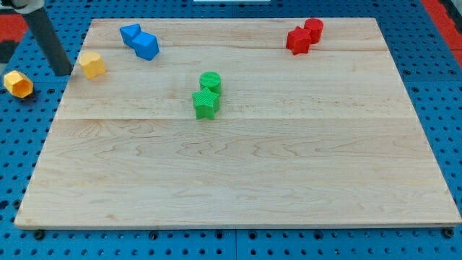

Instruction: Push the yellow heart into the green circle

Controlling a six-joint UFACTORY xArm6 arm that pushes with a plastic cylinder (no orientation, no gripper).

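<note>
The yellow heart (92,65) lies at the board's left edge, near the view's top left. My tip (65,74) stands just to its left, off the board's edge, a small gap away from it. The green circle (211,81) sits near the middle of the board, well to the right of the heart and slightly lower in the view. A green star (206,104) touches the circle from below.
A second yellow block, a hexagon (18,84), lies off the board on the blue pegboard at the left. Two blue blocks (131,34) (146,46) sit together at the top left. Two red blocks (313,29) (297,40) sit together at the top right.
</note>
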